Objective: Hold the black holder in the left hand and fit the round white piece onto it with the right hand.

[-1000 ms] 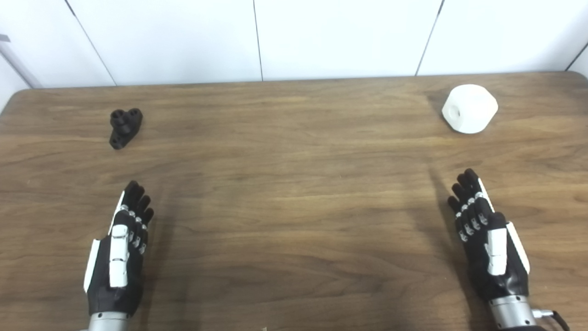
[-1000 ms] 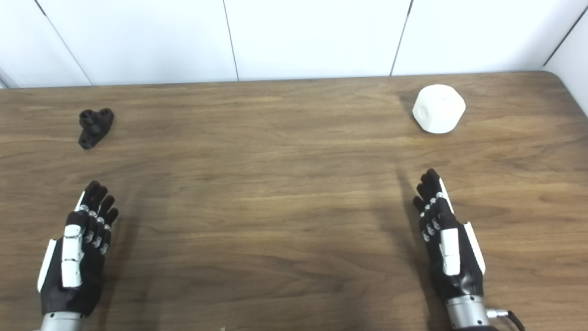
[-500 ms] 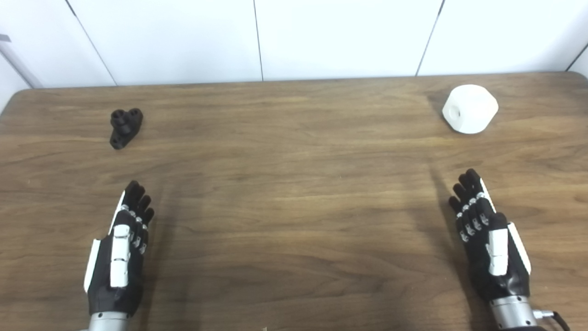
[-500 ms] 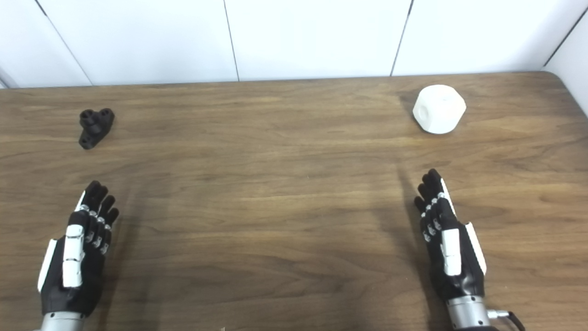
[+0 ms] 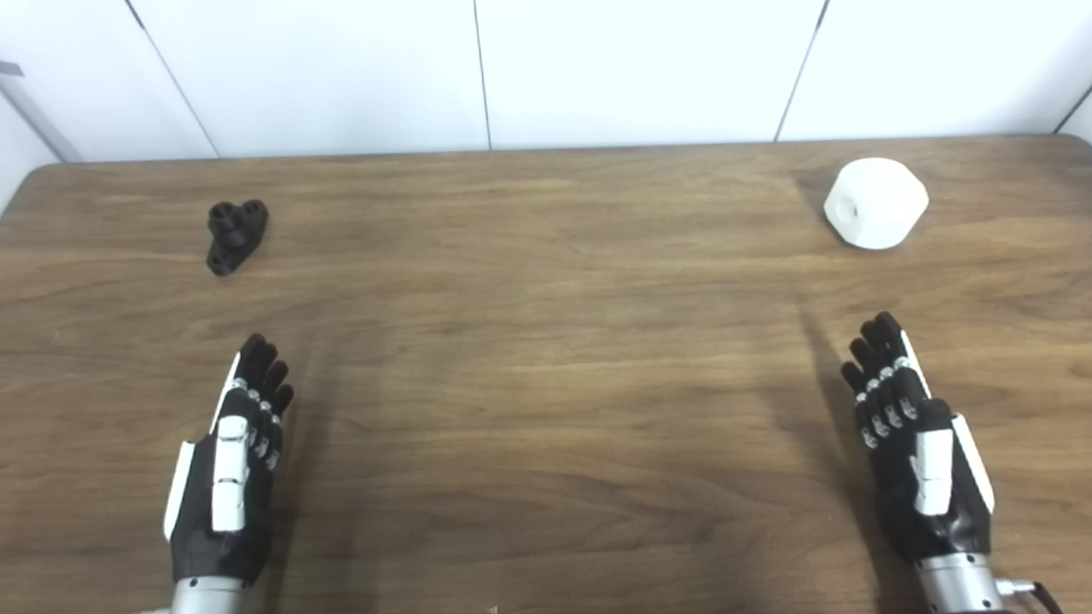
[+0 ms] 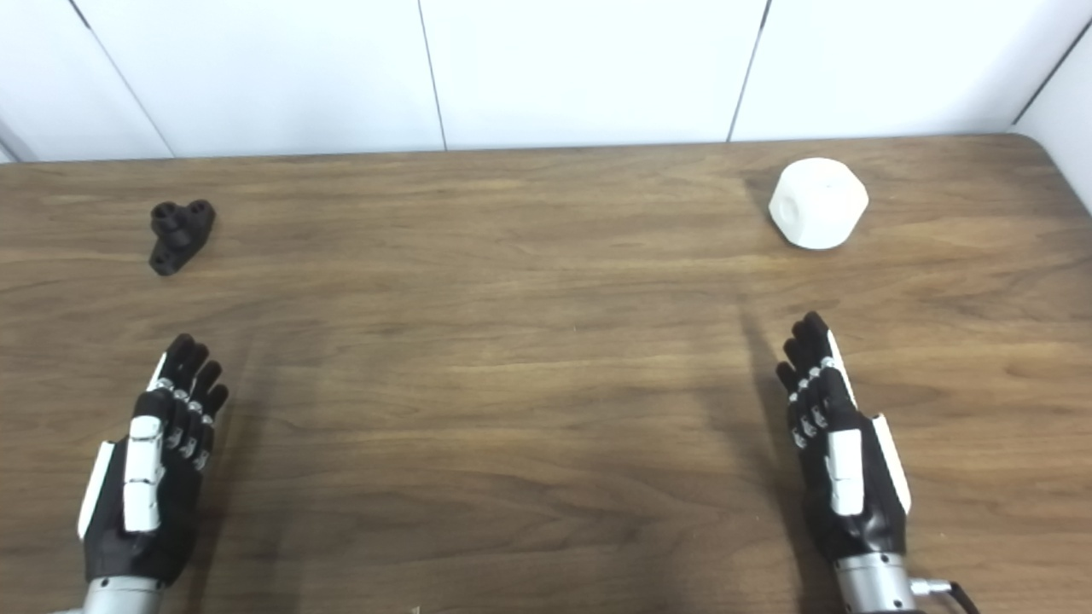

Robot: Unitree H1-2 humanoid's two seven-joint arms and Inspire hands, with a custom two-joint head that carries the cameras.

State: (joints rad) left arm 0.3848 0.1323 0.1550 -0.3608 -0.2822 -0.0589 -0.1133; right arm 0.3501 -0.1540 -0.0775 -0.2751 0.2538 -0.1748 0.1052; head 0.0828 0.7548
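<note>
The black holder lies near the far left corner of the desk, the round white piece near the far right corner. The left hand and right hand wait at the near edge, fingers stretched out, holding nothing.

black holder, white piece, brown woodgrain table

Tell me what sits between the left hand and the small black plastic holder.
Nothing: only bare wooden table separates the left hand from the small black plastic holder, clear in both eye views.
</note>
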